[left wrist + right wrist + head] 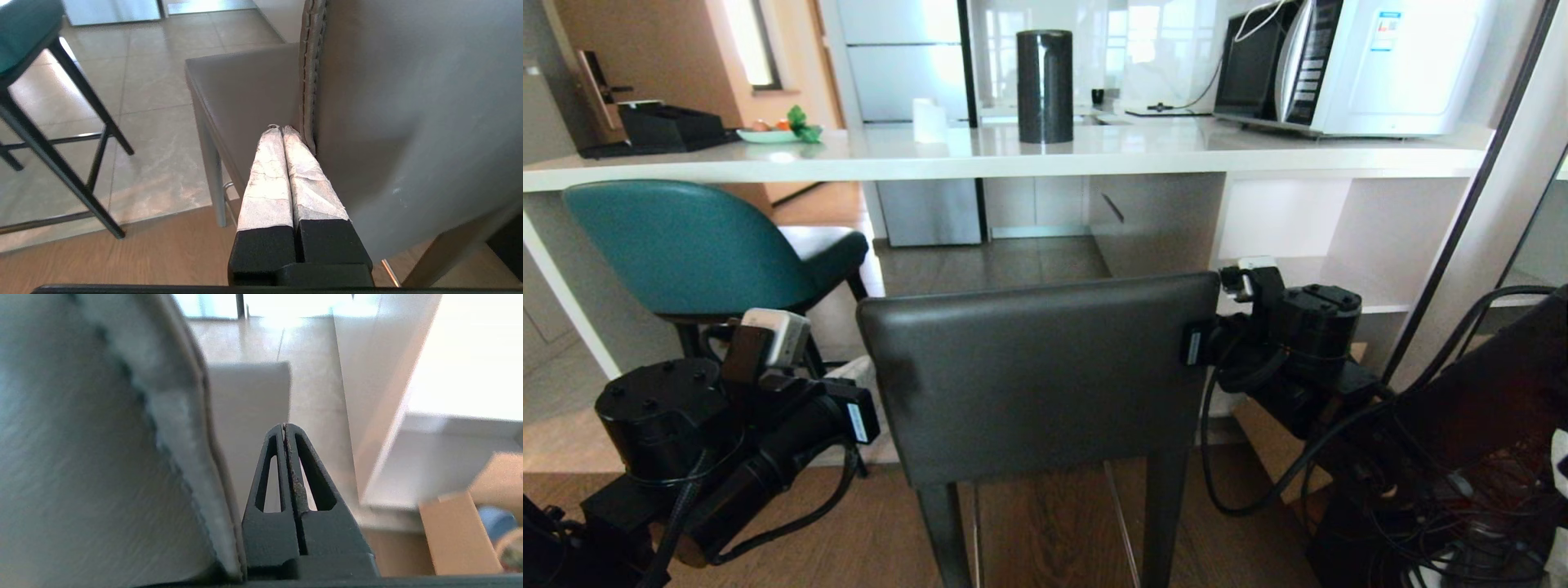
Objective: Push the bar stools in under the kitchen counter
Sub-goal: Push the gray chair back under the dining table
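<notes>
The left end effector (284, 130), its two white-wrapped fingers pressed together with nothing between them, lies against the stitched left edge of the boxy dark grey leather bar stool (1037, 367), tips just over the seat; the right end effector (284, 426), its black slotted fingers likewise closed and empty, sits just beside the opposite edge of the same backrest, so the stool stands between the two arms; ahead of both end effectors the long white glossy stone-topped desk (980, 155) runs across the head view, and the grey stool's seat reaches towards it while its backrest stands on the near side; beyond the left end effector and further to its left, the rounded teal leather bar stool with thin black legs (694, 245) stands with its seat partly beneath the desk's edge; beyond the right end effector lie the desk's white open shelves (1339, 278); on the desk stand a black cylindrical container (1045, 86) and a white microwave oven (1372, 61).
</notes>
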Robot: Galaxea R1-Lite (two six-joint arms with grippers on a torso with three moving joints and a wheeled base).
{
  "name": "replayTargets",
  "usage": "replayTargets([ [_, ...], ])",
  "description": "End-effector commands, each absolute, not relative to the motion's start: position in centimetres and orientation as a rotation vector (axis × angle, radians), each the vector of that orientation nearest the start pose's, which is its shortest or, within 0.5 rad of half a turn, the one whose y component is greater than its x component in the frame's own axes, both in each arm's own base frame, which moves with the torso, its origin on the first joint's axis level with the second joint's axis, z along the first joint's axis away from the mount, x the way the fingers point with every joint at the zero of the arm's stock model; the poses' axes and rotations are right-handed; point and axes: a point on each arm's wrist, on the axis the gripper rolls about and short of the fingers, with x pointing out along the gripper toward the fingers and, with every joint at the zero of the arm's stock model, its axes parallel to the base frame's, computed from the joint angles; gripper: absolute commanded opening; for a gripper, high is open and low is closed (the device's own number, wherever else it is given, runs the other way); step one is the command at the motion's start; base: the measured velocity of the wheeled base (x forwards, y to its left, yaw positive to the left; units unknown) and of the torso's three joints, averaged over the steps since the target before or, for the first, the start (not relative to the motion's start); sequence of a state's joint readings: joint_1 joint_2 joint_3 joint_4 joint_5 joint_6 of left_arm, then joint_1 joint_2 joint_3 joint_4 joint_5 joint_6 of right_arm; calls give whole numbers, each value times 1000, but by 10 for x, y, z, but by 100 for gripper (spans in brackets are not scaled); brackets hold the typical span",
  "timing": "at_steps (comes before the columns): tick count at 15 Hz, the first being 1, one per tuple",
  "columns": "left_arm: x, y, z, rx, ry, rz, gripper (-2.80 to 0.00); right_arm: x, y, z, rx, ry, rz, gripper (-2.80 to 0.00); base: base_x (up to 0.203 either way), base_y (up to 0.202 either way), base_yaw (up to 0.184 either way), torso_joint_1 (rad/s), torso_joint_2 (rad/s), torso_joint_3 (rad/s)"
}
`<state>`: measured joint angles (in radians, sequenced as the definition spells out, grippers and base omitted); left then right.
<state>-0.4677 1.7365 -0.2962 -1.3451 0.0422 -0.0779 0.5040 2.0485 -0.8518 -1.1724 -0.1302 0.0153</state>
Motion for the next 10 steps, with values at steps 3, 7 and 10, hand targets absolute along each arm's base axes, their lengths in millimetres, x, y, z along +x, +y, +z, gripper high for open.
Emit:
replayTargets([
  [3, 239, -113, 111, -38, 153, -404, -280, 347, 193, 122, 18, 8, 388, -280, 0, 0, 0, 0, 0, 0],
  [7, 278, -113, 109, 5, 106, -355, -280, 355, 174, 125, 20, 0, 342, -280, 0, 0, 0, 0, 0, 0],
  [10, 311, -112, 109, 36, 60, -315, -280, 354, 173, 130, 22, -13, 344, -280, 0, 0, 0, 0, 0, 0],
])
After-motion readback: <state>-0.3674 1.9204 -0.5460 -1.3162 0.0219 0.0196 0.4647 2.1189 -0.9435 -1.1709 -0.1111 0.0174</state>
